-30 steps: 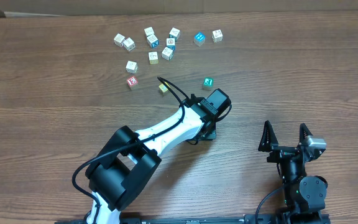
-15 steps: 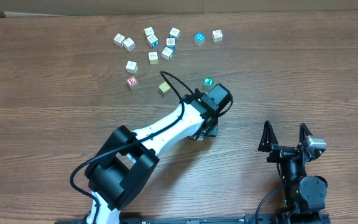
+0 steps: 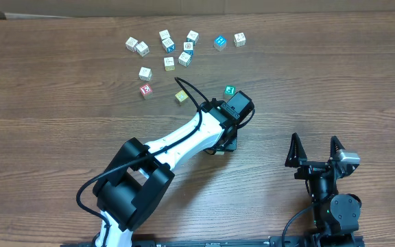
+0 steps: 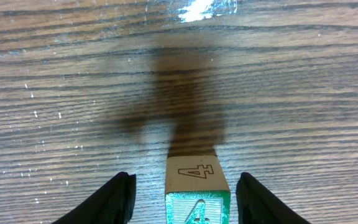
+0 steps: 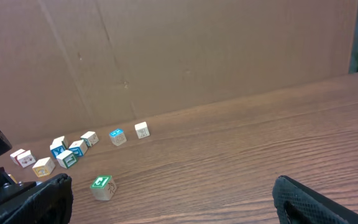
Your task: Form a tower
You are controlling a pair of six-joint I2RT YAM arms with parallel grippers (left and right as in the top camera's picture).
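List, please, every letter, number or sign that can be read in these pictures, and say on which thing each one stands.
"4" on the pale side face of the cube between the left gripper fingers.
"4" again on that cube's green face, embossed, partly cut off by the frame edge.
The green-faced cube beyond the arm shows a white mark, too small to read.
The loose cubes at the far side carry marks, all too small to read.

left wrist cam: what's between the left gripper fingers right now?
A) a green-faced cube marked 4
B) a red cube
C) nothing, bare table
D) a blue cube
A: in the left wrist view, the green-faced cube marked 4 sits on the table between the left gripper fingers, with gaps on both sides.
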